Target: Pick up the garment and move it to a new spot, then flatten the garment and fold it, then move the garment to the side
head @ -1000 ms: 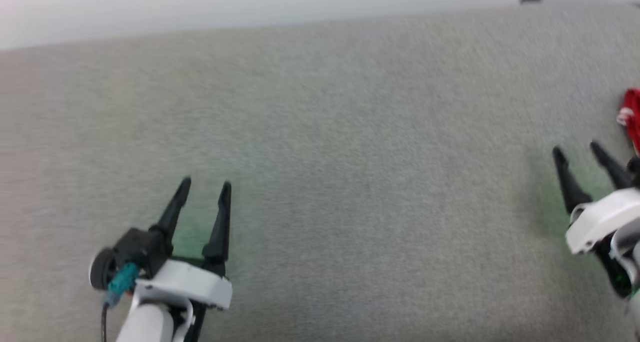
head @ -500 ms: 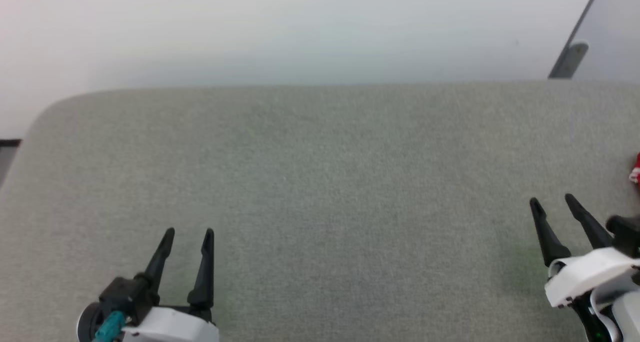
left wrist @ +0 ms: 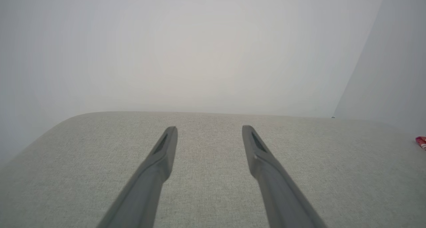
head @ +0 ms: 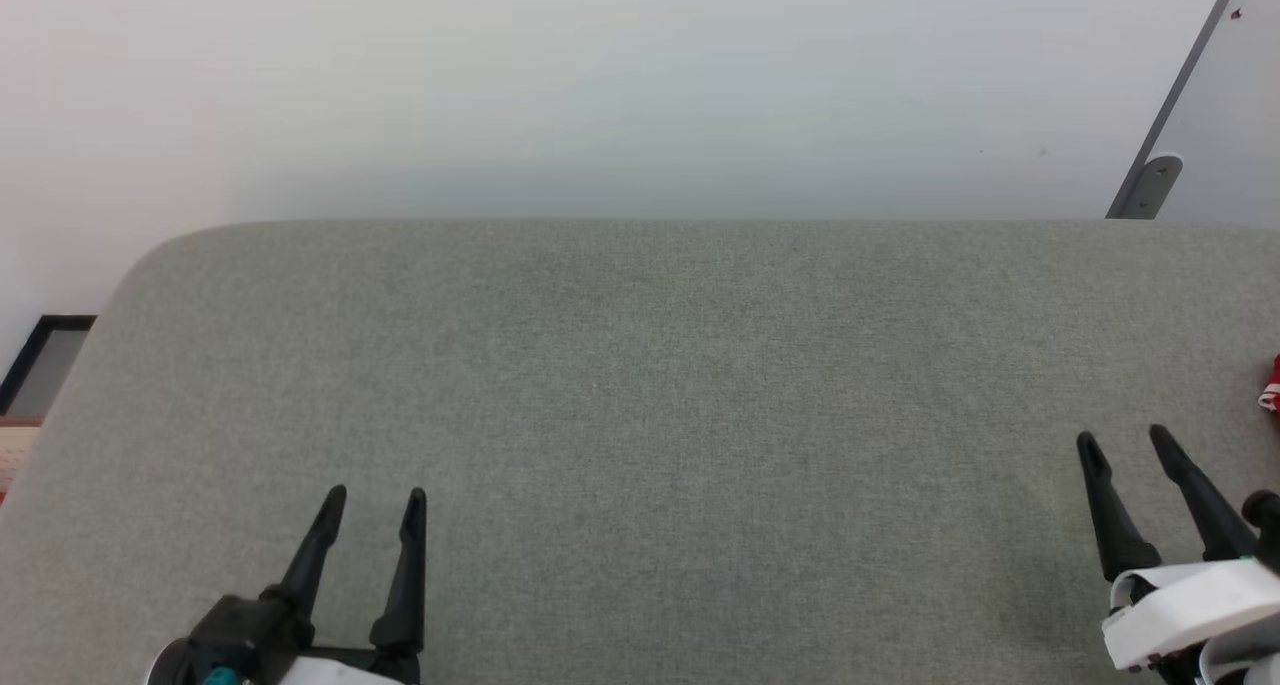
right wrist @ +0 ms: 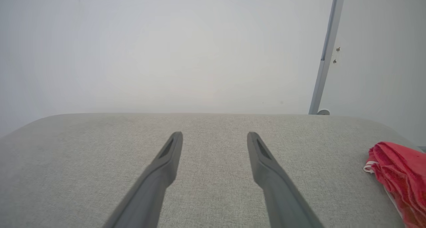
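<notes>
Grey fabric-covered worktop (head: 650, 385): rounded corners, set against a pale wall (head: 600, 85).
Left gripper (head: 375, 497): over the near left, fingers parted, holding nothing.
Right gripper (head: 1122, 437): over the near right, fingers parted, empty.
Red cotton garment (right wrist: 399, 171), white trim: bunched at the worktop's right edge, apart from both.

A grey fabric surface (head: 640, 385) meets a white wall (head: 600, 85).

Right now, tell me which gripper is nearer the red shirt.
Right. The right gripper is a short way left of the red shirt; the left gripper is far off across the grey surface.
</notes>
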Available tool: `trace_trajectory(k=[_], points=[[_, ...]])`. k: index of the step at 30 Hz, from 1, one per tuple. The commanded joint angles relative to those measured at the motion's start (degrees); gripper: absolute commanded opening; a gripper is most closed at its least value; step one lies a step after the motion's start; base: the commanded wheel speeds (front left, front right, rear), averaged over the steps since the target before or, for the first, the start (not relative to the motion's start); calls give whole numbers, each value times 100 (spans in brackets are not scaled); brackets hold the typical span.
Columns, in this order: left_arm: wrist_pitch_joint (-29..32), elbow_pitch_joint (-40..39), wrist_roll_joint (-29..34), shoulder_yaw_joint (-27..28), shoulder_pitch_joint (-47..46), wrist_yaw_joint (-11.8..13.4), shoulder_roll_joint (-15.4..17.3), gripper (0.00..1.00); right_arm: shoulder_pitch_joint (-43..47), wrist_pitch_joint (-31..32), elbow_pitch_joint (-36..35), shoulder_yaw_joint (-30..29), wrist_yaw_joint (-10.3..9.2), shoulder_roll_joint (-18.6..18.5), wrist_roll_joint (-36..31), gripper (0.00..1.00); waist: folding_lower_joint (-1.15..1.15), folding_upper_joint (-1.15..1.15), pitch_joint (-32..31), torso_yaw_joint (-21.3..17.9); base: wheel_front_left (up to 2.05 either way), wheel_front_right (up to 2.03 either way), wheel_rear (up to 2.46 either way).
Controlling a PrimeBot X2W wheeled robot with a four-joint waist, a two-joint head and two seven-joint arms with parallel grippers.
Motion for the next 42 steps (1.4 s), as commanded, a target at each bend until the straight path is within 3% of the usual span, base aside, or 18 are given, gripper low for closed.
trace_trajectory(k=[1,8,21,42], points=[[0,-50,-13,11,93,-24,3,100,104,-25,-84,-45,-10,19,-23,100,0,0,3,6,0,0,0],[1,-372,-100,-8,292,-24,-9,100,497,-26,-562,-423,-10,123,-47,100,0,0,30,36,0,0,0],[1,-949,-101,74,772,-25,-216,100,1435,10,-1430,-1326,-10,683,-157,100,0,0,89,193,0,0,0],[1,-878,-177,40,654,-25,-191,100,1482,131,-1787,-1334,-10,835,-282,100,0,0,37,150,0,0,0]])
